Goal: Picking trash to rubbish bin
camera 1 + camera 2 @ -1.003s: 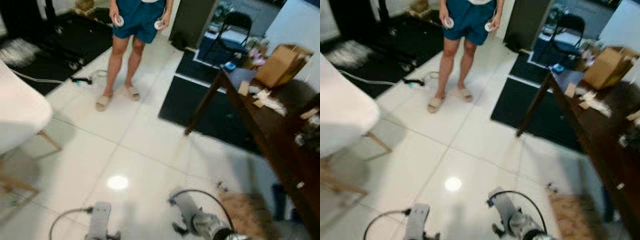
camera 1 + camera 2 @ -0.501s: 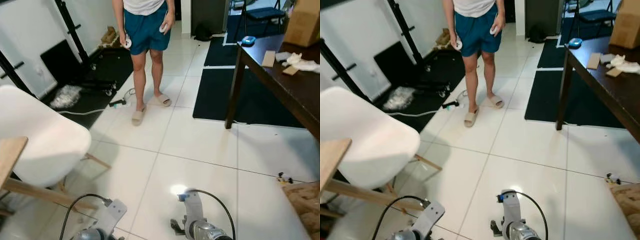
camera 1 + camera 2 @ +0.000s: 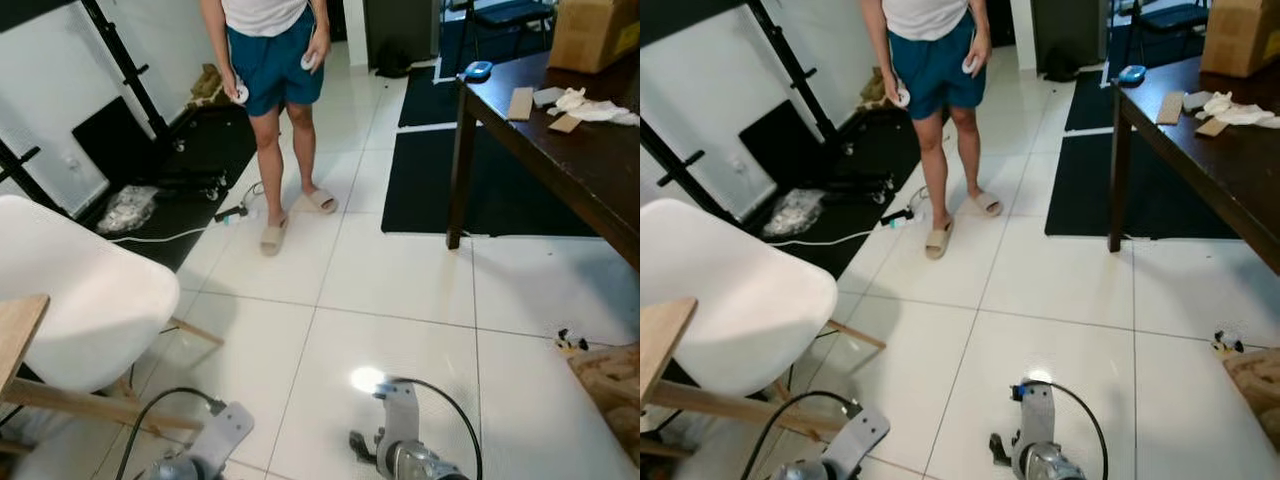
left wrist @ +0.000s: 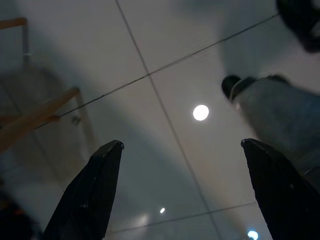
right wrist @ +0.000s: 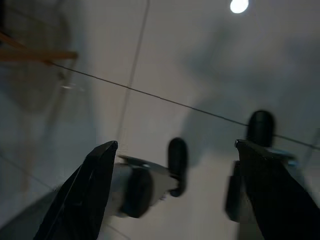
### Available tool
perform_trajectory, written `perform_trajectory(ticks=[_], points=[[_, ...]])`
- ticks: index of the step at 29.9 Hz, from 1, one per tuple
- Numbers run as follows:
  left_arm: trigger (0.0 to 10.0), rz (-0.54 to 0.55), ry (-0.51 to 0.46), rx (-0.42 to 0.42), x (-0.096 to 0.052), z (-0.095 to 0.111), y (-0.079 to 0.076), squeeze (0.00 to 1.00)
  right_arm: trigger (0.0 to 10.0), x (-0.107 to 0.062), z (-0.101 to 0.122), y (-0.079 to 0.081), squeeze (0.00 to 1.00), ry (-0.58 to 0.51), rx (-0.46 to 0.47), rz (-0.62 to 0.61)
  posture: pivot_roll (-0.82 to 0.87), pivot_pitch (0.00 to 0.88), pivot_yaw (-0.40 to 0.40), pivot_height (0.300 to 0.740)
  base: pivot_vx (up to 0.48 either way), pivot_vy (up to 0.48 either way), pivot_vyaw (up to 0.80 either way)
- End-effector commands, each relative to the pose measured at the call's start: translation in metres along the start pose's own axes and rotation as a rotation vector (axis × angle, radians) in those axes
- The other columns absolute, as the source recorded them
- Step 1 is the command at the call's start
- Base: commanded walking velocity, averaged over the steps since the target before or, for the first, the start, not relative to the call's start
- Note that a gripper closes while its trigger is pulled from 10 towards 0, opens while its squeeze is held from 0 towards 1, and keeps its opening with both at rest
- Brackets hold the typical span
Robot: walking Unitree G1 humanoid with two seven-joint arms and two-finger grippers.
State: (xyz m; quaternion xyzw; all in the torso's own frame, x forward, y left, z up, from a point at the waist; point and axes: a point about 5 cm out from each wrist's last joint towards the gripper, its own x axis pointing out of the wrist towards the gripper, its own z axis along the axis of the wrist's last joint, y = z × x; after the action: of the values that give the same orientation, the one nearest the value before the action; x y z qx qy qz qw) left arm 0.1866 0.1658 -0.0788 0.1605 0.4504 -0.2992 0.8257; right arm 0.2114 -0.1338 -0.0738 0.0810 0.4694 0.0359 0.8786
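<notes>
Head views: you are in the search-and-approach step; nothing is held and no rubbish bin is visible. Candidate trash is the crumpled white paper (image 3: pixel 592 103) on the dark surface (image 3: pixel 590 175) at your far right, beside a cardboard box (image 3: pixel 592 32). A small dark scrap (image 3: pixel 568 342) lies on the floor tiles (image 3: pixel 390 290) near an open box of crumpled brown paper. A person (image 3: pixel 270 90) stands ahead, well apart. A white chair (image 3: pixel 80 290) crowds your left; open tile lies ahead and to the right. Judgement: turn right, keeping clear of the surface's leg and edge.

Left wrist view: the left gripper (image 4: pixel 182 192) hangs over bare tile, jaws spread wide and empty.

Right wrist view: the right gripper (image 5: pixel 177 192) also hangs low, jaws apart, holding nothing.
</notes>
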Motion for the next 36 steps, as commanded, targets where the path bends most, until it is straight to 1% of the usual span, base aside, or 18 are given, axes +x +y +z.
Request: perform_trajectory(ticks=[1, 2, 4, 5, 6, 8, 11, 12, 14, 16, 18, 20, 22, 23, 25, 33, 36], points=[[10.0, 0.007, 0.023, -0.036, -0.001, -0.009, -0.003, 0.00, 10.0, 0.000, -0.006, 0.004, 0.00, 0.027, -0.019, 0.007, 0.09, 0.057, 0.158, 0.740, 0.000, 0.000, 0.00], [10.0, 0.014, 0.016, -0.067, 0.000, -0.009, -0.005, 0.00, 10.0, 0.000, -0.006, 0.002, 0.00, 0.035, -0.061, 0.003, 0.09, 0.055, 0.144, 0.740, 0.000, 0.000, 0.00], [10.0, 0.014, 0.016, -0.067, 0.000, -0.009, -0.005, 0.00, 10.0, 0.000, -0.006, 0.002, 0.00, 0.035, -0.061, 0.003, 0.09, 0.055, 0.144, 0.740, 0.000, 0.000, 0.00], [10.0, 0.022, 0.008, -0.108, 0.002, -0.009, -0.009, 0.00, 10.0, -0.001, -0.006, -0.002, 0.00, 0.044, -0.115, 0.000, 0.10, 0.052, 0.093, 0.740, 0.000, 0.000, 0.00], [10.0, 0.022, 0.008, -0.108, 0.002, -0.009, -0.009, 0.00, 10.0, -0.001, -0.006, -0.002, 0.00, 0.044, -0.115, 0.000, 0.10, 0.052, 0.093, 0.740, 0.000, 0.000, 0.00], [10.0, 0.041, -0.007, -0.174, 0.005, -0.009, -0.016, 0.00, 10.0, -0.001, -0.004, -0.008, 0.00, 0.054, -0.209, -0.002, 0.12, 0.049, 0.044, 0.740, 0.000, 0.000, 0.00], [10.0, 0.068, -0.031, -0.239, 0.008, -0.005, -0.021, 0.00, 10.0, -0.002, 0.000, -0.011, 0.00, 0.057, -0.315, 0.010, 0.13, 0.045, 0.008, 0.740, 0.000, 0.000, 0.00], [10.0, 0.068, -0.031, -0.239, 0.008, -0.005, -0.021, 0.00, 10.0, -0.002, 0.000, -0.011, 0.00, 0.057, -0.315, 0.010, 0.13, 0.045, 0.008, 0.740, 0.000, 0.000, 0.00], [10.0, 0.082, -0.041, -0.262, 0.009, -0.003, -0.022, 0.00, 10.0, -0.001, 0.003, -0.009, 0.00, 0.053, -0.368, 0.027, 0.13, 0.043, -0.008, 0.740, 0.000, 0.000, 0.00], [10.0, 0.082, -0.041, -0.262, 0.009, -0.003, -0.022, 0.00, 10.0, -0.001, 0.003, -0.009, 0.00, 0.053, -0.368, 0.027, 0.13, 0.043, -0.008, 0.740, 0.000, 0.000, 0.00], [10.0, 0.087, -0.045, -0.271, 0.010, -0.001, -0.023, 0.00, 10.0, -0.001, 0.006, -0.008, 0.00, 0.048, -0.408, 0.042, 0.13, 0.046, -0.025, 0.740, 0.000, 0.000, 0.00], [10.0, 0.087, -0.045, -0.271, 0.010, -0.001, -0.023, 0.00, 10.0, -0.001, 0.006, -0.008, 0.00, 0.048, -0.408, 0.042, 0.13, 0.046, -0.025, 0.740, 0.000, 0.000, 0.00], [10.0, 0.084, -0.048, -0.296, 0.011, -0.002, -0.026, 0.00, 10.0, -0.002, 0.004, -0.009, 0.00, 0.059, -0.441, 0.050, 0.14, 0.054, -0.040, 0.740, 0.000, 0.000, 0.00], [10.0, 0.084, -0.048, -0.296, 0.011, -0.002, -0.026, 0.00, 10.0, -0.002, 0.004, -0.009, 0.00, 0.059, -0.441, 0.050, 0.14, 0.054, -0.040, 0.740, 0.000, 0.000, 0.00], [10.0, 0.086, -0.053, -0.327, 0.011, -0.003, -0.027, 0.00, 10.0, -0.002, 0.002, -0.013, 0.00, 0.072, -0.429, 0.048, 0.14, 0.058, -0.043, 0.740, 0.000, 0.000, 0.00], [10.0, 0.091, -0.053, -0.342, 0.011, -0.003, -0.027, 0.00, 10.0, -0.003, 0.003, -0.016, 0.00, 0.074, -0.403, 0.041, 0.14, 0.054, -0.046, 0.740, 0.000, 0.000, 0.00], [10.0, 0.090, -0.052, -0.344, 0.011, -0.003, -0.028, 0.00, 10.0, -0.003, 0.003, -0.018, 0.00, 0.078, -0.393, 0.037, 0.15, 0.061, -0.058, 0.740, 0.000, 0.000, 0.00]])
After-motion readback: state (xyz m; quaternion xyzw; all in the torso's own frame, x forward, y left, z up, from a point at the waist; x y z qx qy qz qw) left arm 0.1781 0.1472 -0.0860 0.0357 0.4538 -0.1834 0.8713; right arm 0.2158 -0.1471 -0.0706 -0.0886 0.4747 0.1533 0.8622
